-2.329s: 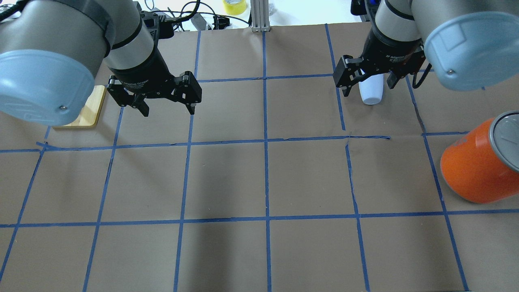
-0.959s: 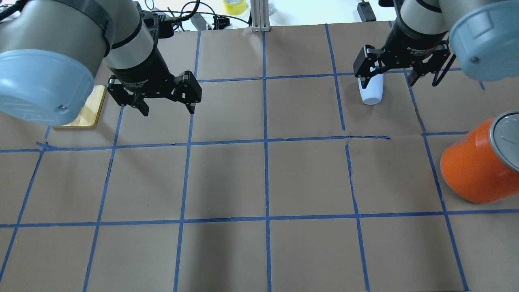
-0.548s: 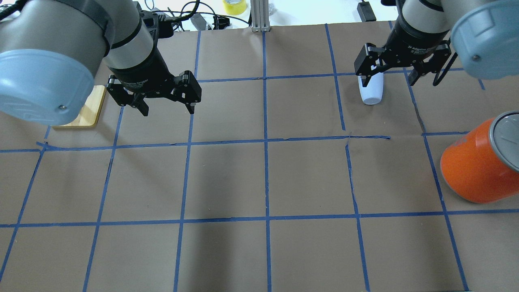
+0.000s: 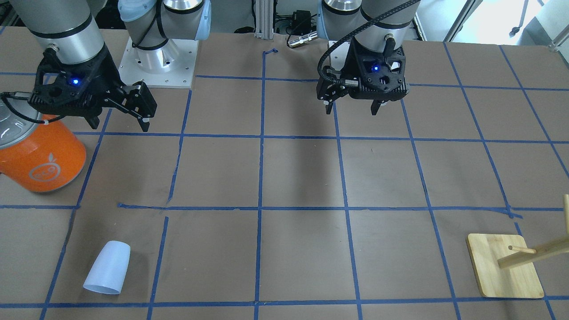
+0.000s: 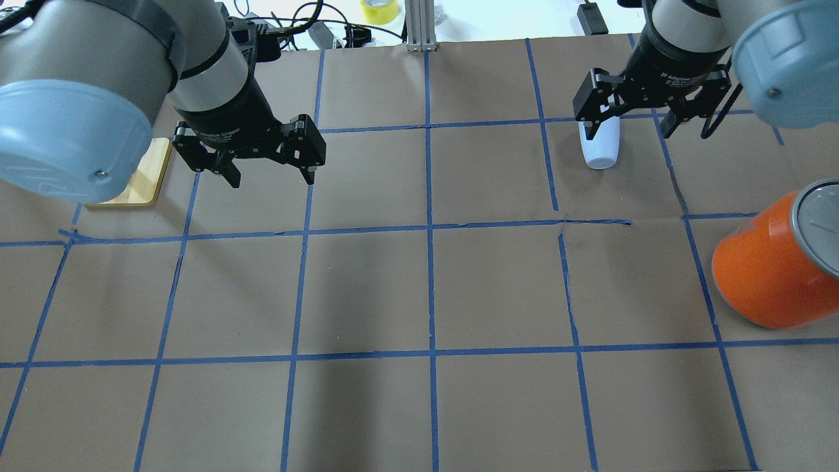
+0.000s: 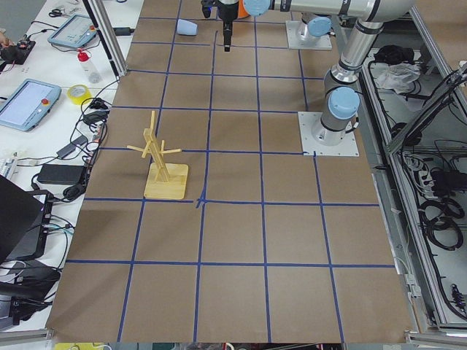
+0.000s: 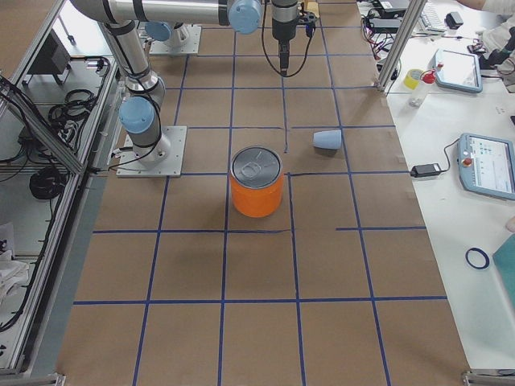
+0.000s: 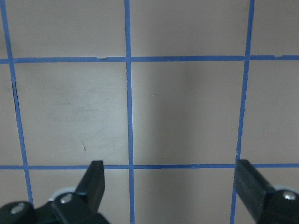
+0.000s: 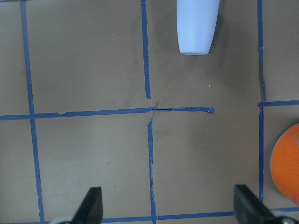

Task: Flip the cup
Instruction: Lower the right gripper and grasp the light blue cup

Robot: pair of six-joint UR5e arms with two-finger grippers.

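The cup (image 4: 106, 267) lies on its side on the paper-covered table (image 5: 498, 288), close to the edge farthest from the robot and on the robot's right half. Its wide rim is turned toward that far edge and its closed base toward the robot. From overhead only the base end shows plainly, because the rim end is hidden behind one finger of the right gripper (image 5: 630, 128). The front-facing view shows this gripper raised and well apart from the cup, nearer the robot's edge, its jaws spread wide with nothing between them. In the right wrist view the cup is cut off by the top border, so its rim and inside cannot be made out there. The orange can (image 7: 257, 189) stands upright, nearer the table's right end than the cup. It is cropped in the overhead and front-facing views, and in the latter the right gripper's body covers part of its silver lid. The left gripper (image 5: 271, 177) hangs over the left half, likewise spread and empty. The wooden peg stand (image 6: 162, 157) sits near the far edge toward the left end. Overhead, the left arm hides all but a corner of its base. In both side views the grippers are small and cut off at the top.
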